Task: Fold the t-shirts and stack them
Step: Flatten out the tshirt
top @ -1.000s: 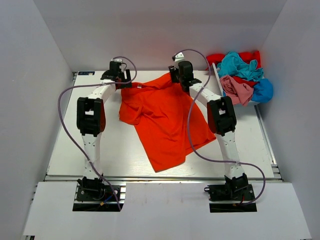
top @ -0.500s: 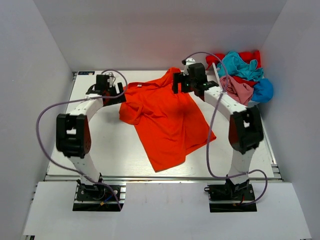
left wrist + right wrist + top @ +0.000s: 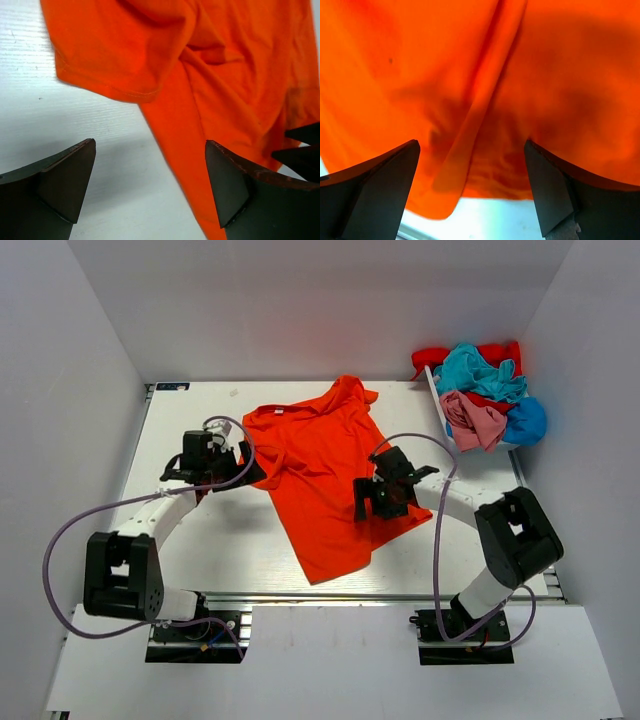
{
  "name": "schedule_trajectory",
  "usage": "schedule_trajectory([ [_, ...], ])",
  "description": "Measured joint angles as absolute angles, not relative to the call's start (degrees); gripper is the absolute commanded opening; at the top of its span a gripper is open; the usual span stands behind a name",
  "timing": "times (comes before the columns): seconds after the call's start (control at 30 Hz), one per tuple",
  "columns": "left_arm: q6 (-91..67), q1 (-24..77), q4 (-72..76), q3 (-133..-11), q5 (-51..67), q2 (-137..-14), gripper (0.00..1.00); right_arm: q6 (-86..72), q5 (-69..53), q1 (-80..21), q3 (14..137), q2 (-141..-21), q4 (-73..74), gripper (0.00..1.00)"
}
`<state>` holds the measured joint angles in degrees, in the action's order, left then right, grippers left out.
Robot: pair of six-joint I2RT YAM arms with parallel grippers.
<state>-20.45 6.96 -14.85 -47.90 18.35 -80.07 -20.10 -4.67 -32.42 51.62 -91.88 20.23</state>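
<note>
The left gripper (image 3: 240, 468) sits just off the orange shirt's (image 3: 320, 465) left sleeve. Its jaws are spread wide over bare table (image 3: 200, 540) and hold nothing, with the sleeve hem just ahead. The shirt lies spread out, its long axis running from far collar to near hem and slanting right. The right gripper (image 3: 368, 498) hovers over the shirt's right flank, equally wide and empty. There is one orange shirt. Past its right shoulder a heap (image 3: 480, 390) shows four colours: red, teal, pink, blue.

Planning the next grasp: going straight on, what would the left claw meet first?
Likely the edge of the bright orange-red cloth t-shirt on the white table, framed by the open left claw; depth unclear.
</note>
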Motion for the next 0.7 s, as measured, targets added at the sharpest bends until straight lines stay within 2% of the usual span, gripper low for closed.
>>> schedule_trajectory([
  [0.17,-20.43,6.96,-14.81,-47.68,19.07,-75.92,1.0,-22.04,-3.81,-30.89,54.39,-94.94,19.86,0.9],
  [0.4,-20.38,6.96,-15.88,-47.68,18.87,-76.44,1.0,-21.54,-0.99,-23.33,66.06,-104.6,21.04,0.9],
  [0.7,-20.14,6.96,-17.8,-47.7,16.64,-84.62,1.0,-11.49,3.05,-15.86,92.86,-121.38,29.08,0.9],
])
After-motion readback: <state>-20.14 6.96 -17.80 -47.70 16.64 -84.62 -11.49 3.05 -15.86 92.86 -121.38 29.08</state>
